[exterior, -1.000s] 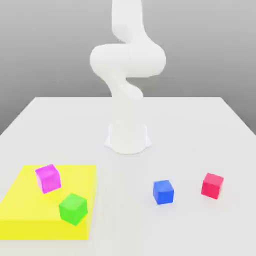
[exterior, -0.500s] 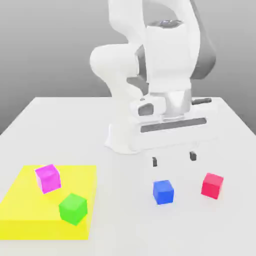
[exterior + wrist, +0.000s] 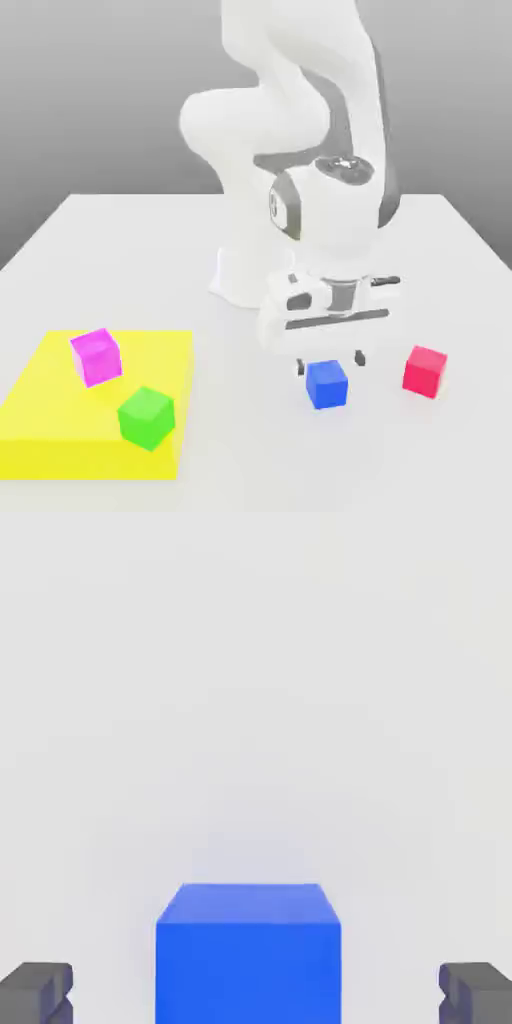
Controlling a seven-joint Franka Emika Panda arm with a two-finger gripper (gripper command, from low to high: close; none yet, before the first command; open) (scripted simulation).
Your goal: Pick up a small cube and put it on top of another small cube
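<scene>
Small blue cube point(image 3: 327, 385) sits on the desk point(image 3: 225, 455), taken here as landmark; plain faces, nothing on top of it. Yellow block point(image 3: 95, 405), flat and wide, lies well apart from the blue cube, toward the exterior view's left, with bare desk between. Magenta cube point(image 3: 97, 357) and green cube point(image 3: 147, 418) are both on the yellow block's side of the blue cube; green one is the nearer of the two to it and appears by the block's edge facing the blue cube. Red cube point(image 3: 425, 371) is on the desk toward the exterior view's right of the blue cube, apart from it, open strip between. Arm base point(image 3: 256, 277) stands behind the blue cube, farther from the camera. Desk side edges run well out from the blue cube on both sides; far edge is way back behind it. Open desk in front of the blue cube too, and a wide bare stretch between it and the yellow block. Gripper point(image 3: 331, 363) is released, fingers wide apart, nothing grasped. Blue cube lies between the two fingers as seen in the hand view, clear gap on each side, neither finger touching it. Exterior view has the fingertips just beside and slightly behind the cube's top; exact height over it, cannot tell.
</scene>
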